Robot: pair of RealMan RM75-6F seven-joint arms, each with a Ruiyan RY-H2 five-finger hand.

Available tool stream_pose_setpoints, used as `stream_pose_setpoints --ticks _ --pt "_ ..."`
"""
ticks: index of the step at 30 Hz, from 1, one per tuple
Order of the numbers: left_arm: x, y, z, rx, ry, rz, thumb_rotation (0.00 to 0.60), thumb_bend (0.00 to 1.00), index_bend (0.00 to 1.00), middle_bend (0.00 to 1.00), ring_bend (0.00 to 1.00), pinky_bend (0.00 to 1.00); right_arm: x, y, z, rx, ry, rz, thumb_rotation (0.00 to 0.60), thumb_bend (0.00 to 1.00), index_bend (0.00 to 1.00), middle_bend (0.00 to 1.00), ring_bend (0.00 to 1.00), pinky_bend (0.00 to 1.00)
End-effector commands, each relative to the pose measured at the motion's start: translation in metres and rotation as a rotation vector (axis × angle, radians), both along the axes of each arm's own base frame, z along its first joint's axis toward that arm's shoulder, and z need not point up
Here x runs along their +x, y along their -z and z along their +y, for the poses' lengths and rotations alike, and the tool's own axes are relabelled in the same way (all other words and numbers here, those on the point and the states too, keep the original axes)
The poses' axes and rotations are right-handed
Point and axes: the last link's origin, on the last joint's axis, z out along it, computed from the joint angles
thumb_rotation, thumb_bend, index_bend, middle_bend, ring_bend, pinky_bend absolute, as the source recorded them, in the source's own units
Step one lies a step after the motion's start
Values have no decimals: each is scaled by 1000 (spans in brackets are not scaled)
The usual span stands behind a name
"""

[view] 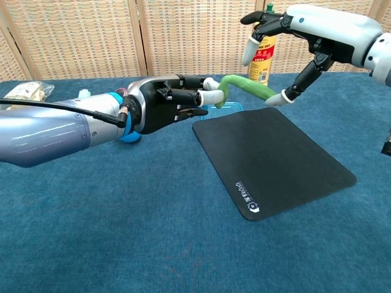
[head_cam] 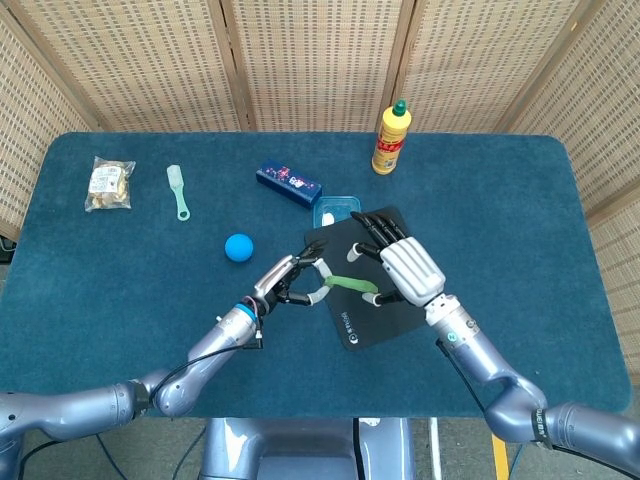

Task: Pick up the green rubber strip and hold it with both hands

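You can't read any text — the white logo on the black mat's point(view: 275, 159) lower corner stays too small.

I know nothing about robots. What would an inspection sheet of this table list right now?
Surface: blue cloth table.
Job's things: green rubber strip, lifted above the black mat.
Clutter: yellow bottle, blue ball, dark blue box, clear blue container, snack bag, pale green brush.
Hands: left hand pinches one strip end; right hand fingers spread, one fingertip at the other end.
Cables: black cable along left arm.
Surroundings: wicker screens.
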Motion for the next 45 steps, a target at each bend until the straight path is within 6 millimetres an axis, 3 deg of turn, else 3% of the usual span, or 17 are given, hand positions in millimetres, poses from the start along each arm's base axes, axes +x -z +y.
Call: stream_pose_setpoints --ticks 1,9,45 --pt "1 0 0 0 2 0 600 416 755 0 0 0 2 0 -1 0 -1 3 600 297 440 62 0 0" --pt "1 3 -1 -7 3 5 600 424 756 0 0 0 8 -3 -7 -15 7 1 600 414 465 71 0 0" --pt "2 4 -2 -9 6 0 600 429 757 0 0 0 9 5 -3 -17 -23 27 600 541 593 132 0 0"
